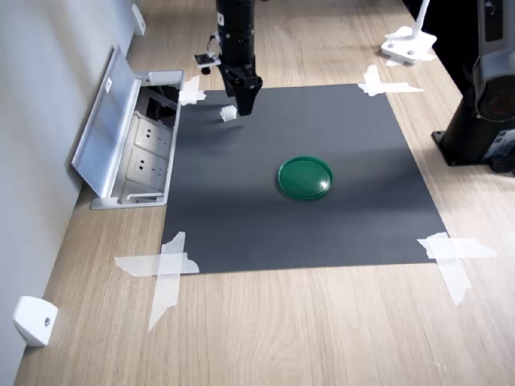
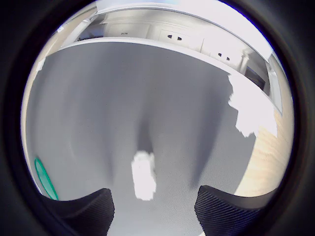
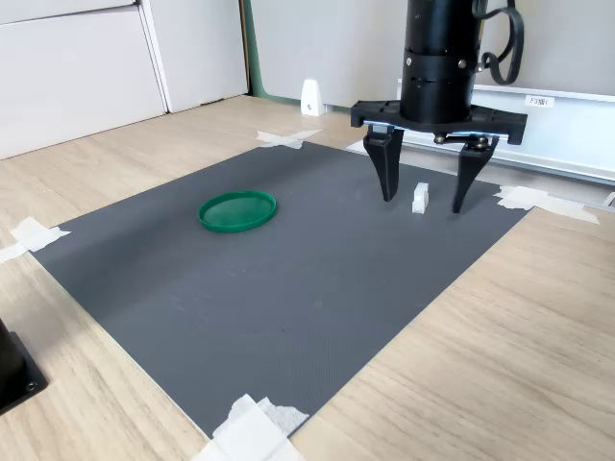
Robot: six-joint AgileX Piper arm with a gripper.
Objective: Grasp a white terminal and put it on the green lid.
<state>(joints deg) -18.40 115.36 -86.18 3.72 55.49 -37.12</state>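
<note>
So far: nothing is done, as you can see.
Gripper (image 3: 423, 205): wide open, holding nothing, straddling the terminal.
Terminal (image 3: 420, 198): on the mat (image 3: 288, 279), between the fingers.
Lid (image 3: 237, 210): bare, well apart.
Left for you: grasp, carry, place.

Showing a glossy black cylindrical wrist ringed by thin grooves, ending in a flat black crossbar. Carrying a black gripper (image 3: 422, 204) with two long tapering fingers (image 3: 386, 173), their tips looking finely textured in the wrist view. Trailing a looped black cable (image 3: 502, 43) beside the wrist.
</note>
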